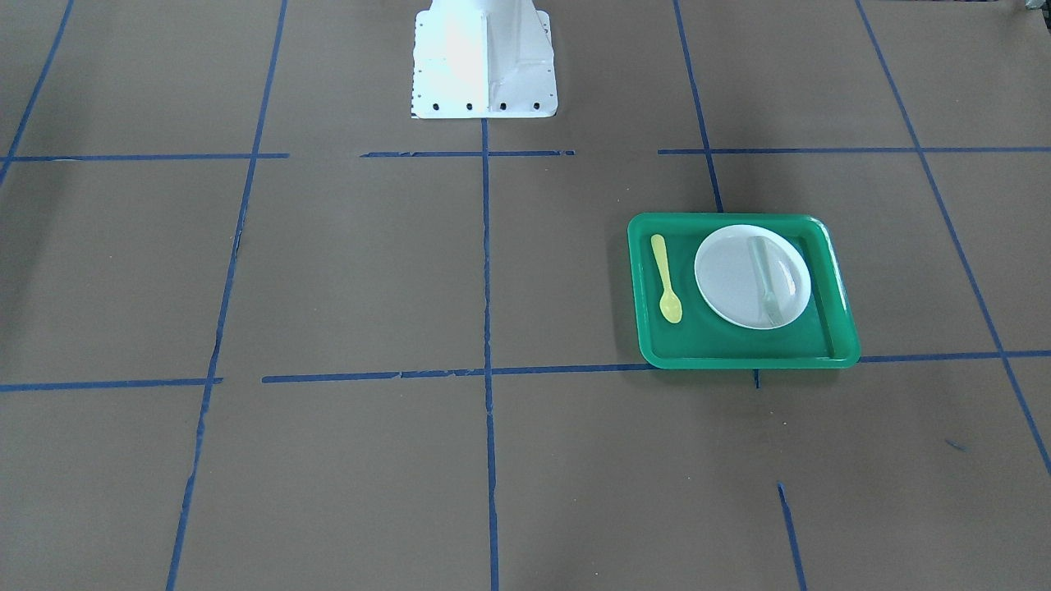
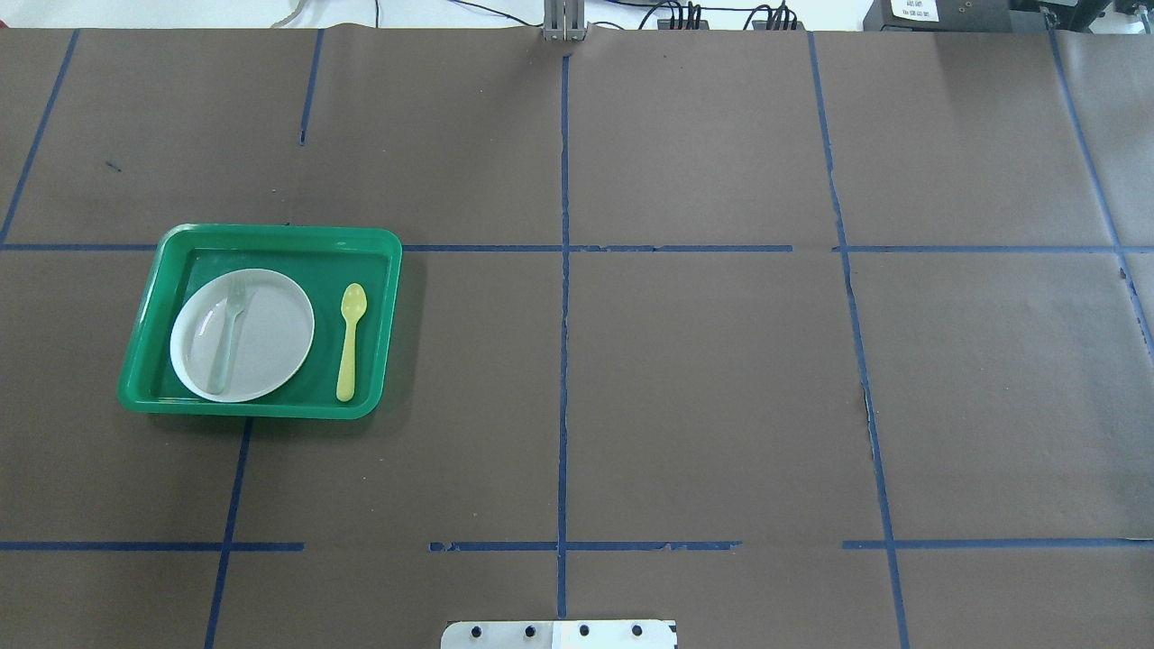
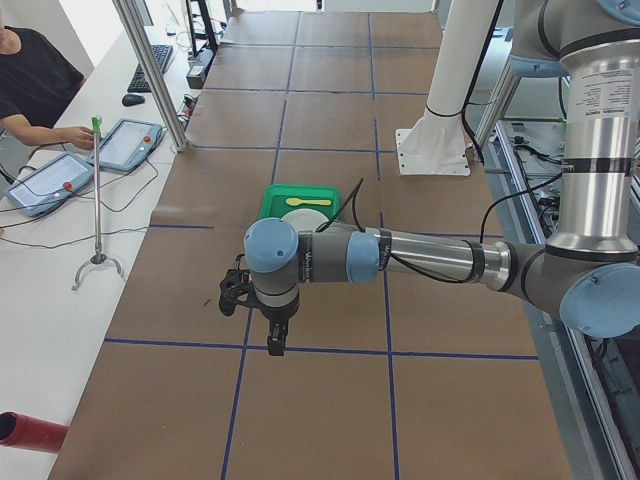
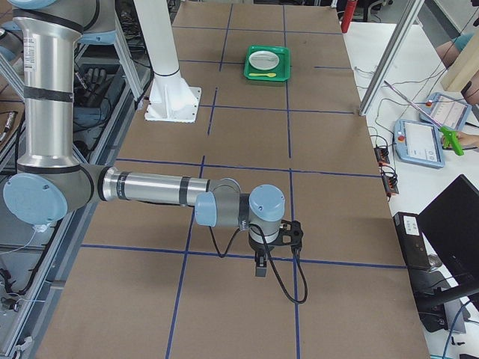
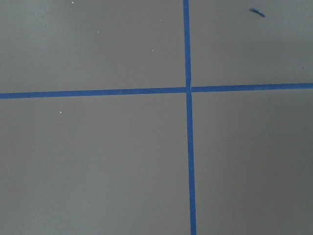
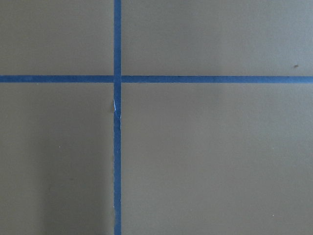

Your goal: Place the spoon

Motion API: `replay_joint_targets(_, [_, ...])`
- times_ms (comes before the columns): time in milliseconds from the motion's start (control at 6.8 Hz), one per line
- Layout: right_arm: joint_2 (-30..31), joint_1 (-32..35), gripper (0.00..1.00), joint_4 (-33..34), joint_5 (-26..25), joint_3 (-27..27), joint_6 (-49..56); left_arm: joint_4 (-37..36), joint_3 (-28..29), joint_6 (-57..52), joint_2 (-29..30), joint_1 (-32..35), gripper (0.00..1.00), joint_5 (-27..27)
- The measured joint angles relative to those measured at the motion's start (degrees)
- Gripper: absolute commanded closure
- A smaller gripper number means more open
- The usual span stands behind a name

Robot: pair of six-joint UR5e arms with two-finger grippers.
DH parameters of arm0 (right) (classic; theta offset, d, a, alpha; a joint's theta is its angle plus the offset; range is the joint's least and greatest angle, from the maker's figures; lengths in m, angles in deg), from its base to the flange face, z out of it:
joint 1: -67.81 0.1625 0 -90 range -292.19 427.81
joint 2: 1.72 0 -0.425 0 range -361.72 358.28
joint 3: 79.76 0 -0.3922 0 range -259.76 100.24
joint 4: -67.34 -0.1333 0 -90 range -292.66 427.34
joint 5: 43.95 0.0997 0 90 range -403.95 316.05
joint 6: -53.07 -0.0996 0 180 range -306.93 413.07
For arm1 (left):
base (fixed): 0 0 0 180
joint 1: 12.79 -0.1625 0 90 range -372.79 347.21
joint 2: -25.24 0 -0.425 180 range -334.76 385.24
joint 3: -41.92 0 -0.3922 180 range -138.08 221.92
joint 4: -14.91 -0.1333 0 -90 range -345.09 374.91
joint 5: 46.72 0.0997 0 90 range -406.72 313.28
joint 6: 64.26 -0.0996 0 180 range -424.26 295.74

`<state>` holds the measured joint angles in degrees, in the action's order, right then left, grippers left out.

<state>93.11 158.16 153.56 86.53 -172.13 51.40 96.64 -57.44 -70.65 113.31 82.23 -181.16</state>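
Note:
The yellow spoon (image 1: pixel 666 279) lies on the floor of a green tray (image 1: pixel 739 359), beside a white plate (image 1: pixel 727 279) and not touching it. It also shows in the overhead view (image 2: pixel 350 342), bowl toward the far side. My left gripper (image 3: pixel 275 340) hangs over bare table well short of the tray; it shows only in the left side view, so I cannot tell if it is open or shut. My right gripper (image 4: pixel 260 265) hangs far from the tray (image 4: pixel 267 63); it shows only in the right side view, so I cannot tell its state either.
A pale grey-green fork (image 2: pixel 225 338) lies across the plate (image 2: pixel 270 333). The table is brown paper with blue tape lines. The robot's white base (image 1: pixel 484 61) stands at the middle of one table edge. Both wrist views show only paper and tape. An operator (image 3: pixel 35 90) sits at a side desk.

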Motion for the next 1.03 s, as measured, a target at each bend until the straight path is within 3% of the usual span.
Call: replay_joint_targets(1029, [0.0,0.0,0.00,0.0,0.0,0.0,0.0,0.4,0.1,-0.3,1.0,-0.1,0.00,0.1])
